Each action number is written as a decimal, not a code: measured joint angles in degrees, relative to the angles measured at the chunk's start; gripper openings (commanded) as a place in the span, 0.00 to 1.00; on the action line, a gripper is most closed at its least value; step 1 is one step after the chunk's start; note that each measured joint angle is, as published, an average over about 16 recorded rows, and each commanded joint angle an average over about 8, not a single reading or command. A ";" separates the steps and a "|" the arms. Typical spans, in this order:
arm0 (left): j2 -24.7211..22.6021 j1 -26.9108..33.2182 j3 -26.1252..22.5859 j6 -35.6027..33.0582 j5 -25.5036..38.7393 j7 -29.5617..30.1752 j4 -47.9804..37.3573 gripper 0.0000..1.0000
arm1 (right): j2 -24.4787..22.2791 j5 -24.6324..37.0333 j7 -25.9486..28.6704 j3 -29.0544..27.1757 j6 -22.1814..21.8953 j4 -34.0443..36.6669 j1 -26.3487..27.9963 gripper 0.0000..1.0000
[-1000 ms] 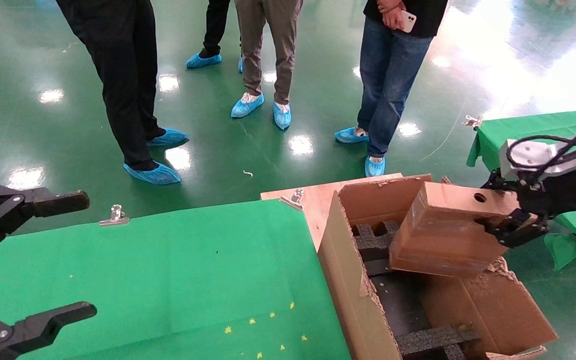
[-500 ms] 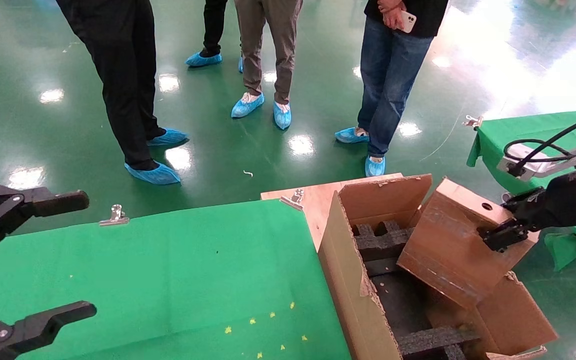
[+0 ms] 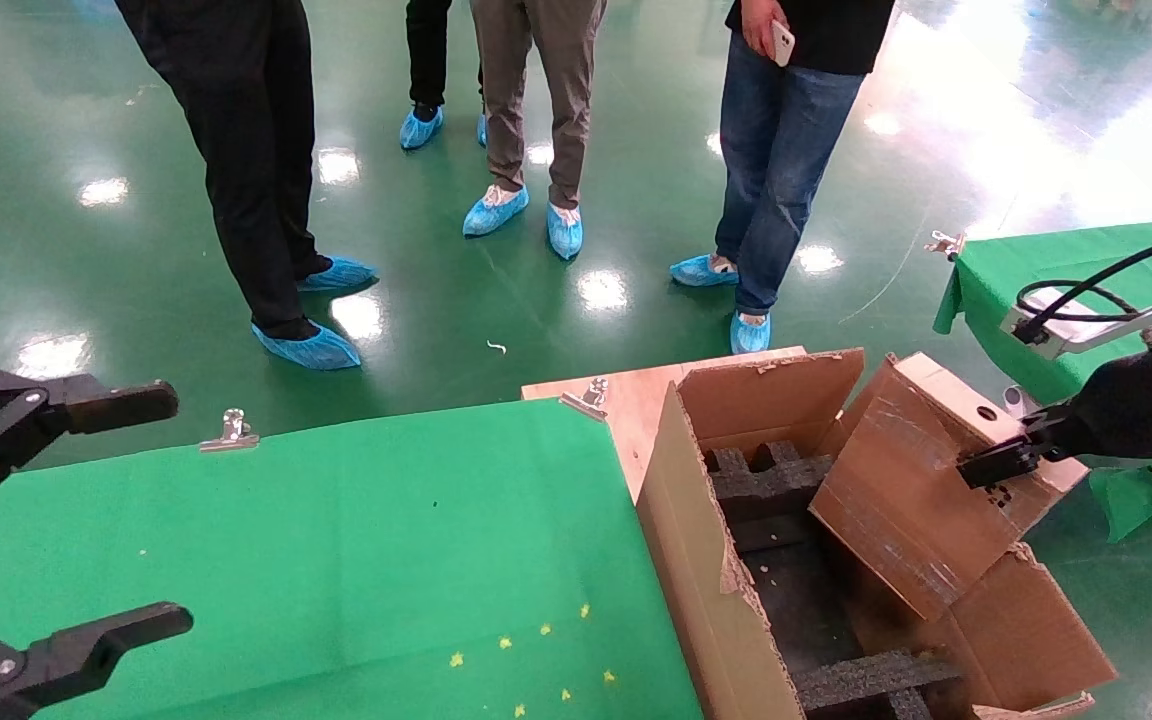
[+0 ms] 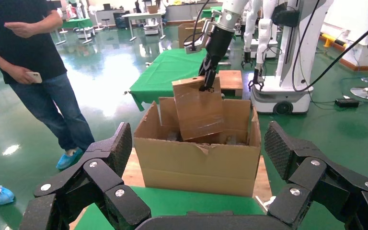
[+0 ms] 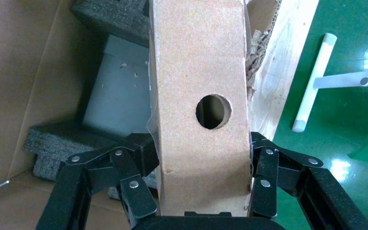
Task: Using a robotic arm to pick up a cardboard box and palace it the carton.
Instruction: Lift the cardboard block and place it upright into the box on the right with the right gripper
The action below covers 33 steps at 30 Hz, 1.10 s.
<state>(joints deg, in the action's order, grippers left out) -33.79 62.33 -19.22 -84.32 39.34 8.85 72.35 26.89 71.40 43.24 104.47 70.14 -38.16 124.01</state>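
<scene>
Green glossy floor (image 3: 556, 330) surrounded the carton (image 3: 706, 590). At its 2 o'clock rim, the right gripper (image 3: 998, 463) clamped the tilted cardboard box (image 3: 921, 490) by its holed end, lower end inside. The left gripper (image 3: 56, 520) hung wide open, empty, at 9 o'clock.

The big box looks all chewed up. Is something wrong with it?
Yes. The large brown corrugated carton has ragged, torn edges on its flaps. The small flat brown cardboard box, scuffed and tape-marked, hangs tilted in the right gripper over black foam inserts.
</scene>
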 measured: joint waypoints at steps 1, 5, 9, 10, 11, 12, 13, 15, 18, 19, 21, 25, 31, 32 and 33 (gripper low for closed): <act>0.00 0.00 0.00 0.00 0.00 0.00 0.00 1.00 | -0.03 0.08 0.20 0.02 -0.18 -0.12 0.01 0.00; 0.00 0.00 0.00 0.00 0.00 0.00 -0.01 1.00 | 0.02 0.37 1.36 0.15 -0.95 -0.33 -0.07 0.00; 0.00 0.00 0.00 0.00 0.00 0.00 -0.01 1.00 | 0.06 1.14 4.14 0.49 -1.71 -0.95 0.01 0.00; 0.00 0.00 0.00 0.00 0.00 0.00 -0.01 1.00 | 0.02 1.48 5.23 0.64 -1.91 -1.37 0.09 0.00; 0.00 0.00 0.00 0.00 0.00 0.00 -0.01 1.00 | -0.05 1.89 6.46 0.81 -2.12 -1.90 0.21 0.00; 0.00 0.00 0.00 0.00 0.00 0.00 -0.01 1.00 | -0.15 2.37 7.91 1.00 -2.32 -2.57 0.36 0.00; 0.00 0.00 0.00 0.00 0.00 -0.01 -0.01 1.00 | -0.28 2.97 9.56 1.25 -2.56 -3.42 0.53 0.00; 0.00 0.00 -0.01 0.00 0.00 -0.01 -0.02 1.00 | -0.58 4.33 13.30 1.76 -2.95 -5.37 1.00 0.00; 0.00 0.00 -0.01 0.00 -0.01 -0.01 -0.02 1.00 | -1.18 6.95 20.13 2.68 -3.26 -9.23 1.94 0.00; 0.00 0.01 -0.01 0.00 -0.01 -0.01 -0.02 1.00 | -1.43 7.98 22.62 3.02 -3.34 -10.74 2.32 0.00; 0.00 0.01 -0.01 0.00 -0.01 -0.01 -0.02 1.00 | -1.99 10.26 27.75 3.70 -3.48 -14.01 3.07 0.00; 0.00 0.01 -0.02 0.00 -0.01 -0.01 -0.02 1.00 | -3.20 15.50 38.23 5.07 -4.04 -21.08 4.36 0.00; 0.00 0.01 -0.02 0.01 -0.01 -0.01 -0.02 1.00 | -4.95 23.44 51.56 6.76 -5.59 -30.75 5.31 0.00; 0.00 0.01 -0.02 0.01 -0.01 -0.01 -0.02 1.00 | -5.17 24.57 53.28 6.99 -5.92 -32.02 5.31 0.00; 0.01 0.01 -0.02 0.01 -0.01 -0.01 -0.02 1.00 | -5.38 25.62 54.85 7.20 -6.28 -33.19 5.27 0.00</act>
<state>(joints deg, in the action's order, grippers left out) -33.78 62.34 -19.24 -84.31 39.33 8.83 72.33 21.51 97.02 98.09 111.67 63.87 -71.36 129.27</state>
